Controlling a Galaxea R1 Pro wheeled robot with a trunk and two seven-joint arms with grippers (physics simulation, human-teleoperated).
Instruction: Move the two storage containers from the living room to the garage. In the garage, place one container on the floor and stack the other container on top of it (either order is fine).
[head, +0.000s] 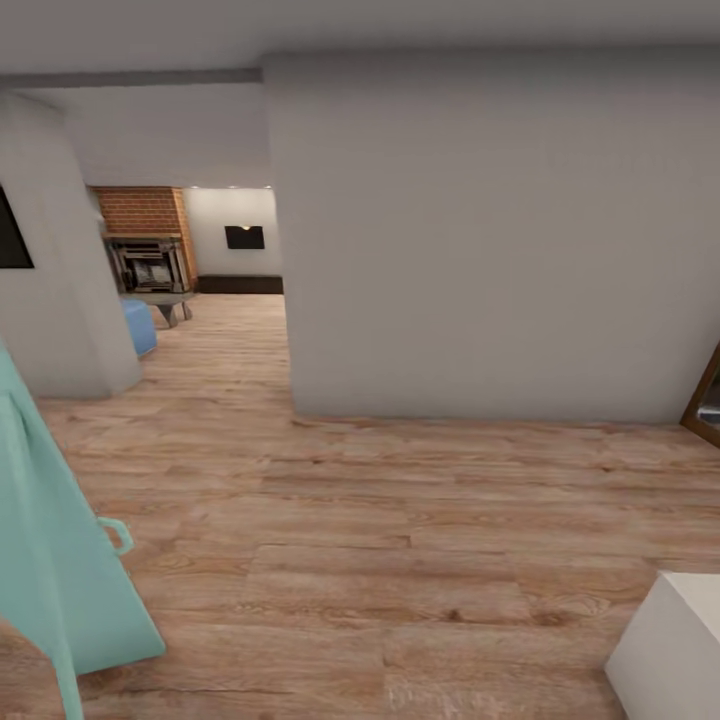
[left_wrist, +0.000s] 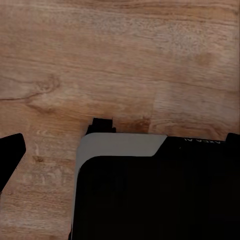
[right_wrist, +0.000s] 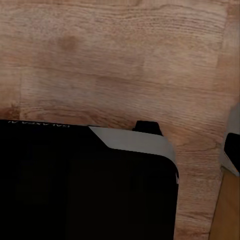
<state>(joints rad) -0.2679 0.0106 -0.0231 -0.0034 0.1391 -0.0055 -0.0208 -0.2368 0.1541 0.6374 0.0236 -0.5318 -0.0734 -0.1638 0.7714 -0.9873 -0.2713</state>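
Observation:
The two storage containers are out of view, and so is the garage. I stand in a hallway on light wood-plank floor (head: 400, 520). Past the left side of a white wall block (head: 480, 250), an opening leads into the living room (head: 215, 300), where a brick fireplace (head: 148, 240) and a blue sofa (head: 140, 325) show. Both wrist views look down at the planks and my black base (left_wrist: 160, 200) (right_wrist: 85, 185). A dark tip that may be one of the left gripper's fingers (left_wrist: 9, 155) sits at one edge, and a grey-black one (right_wrist: 232, 147) shows in the right wrist view.
A tall teal object (head: 50, 560) with a small handle leans in close at the left. A white box corner (head: 670, 650) stands at the lower right. A wood-framed door edge (head: 705, 400) shows at the far right. A white pillar (head: 60, 290) flanks the opening.

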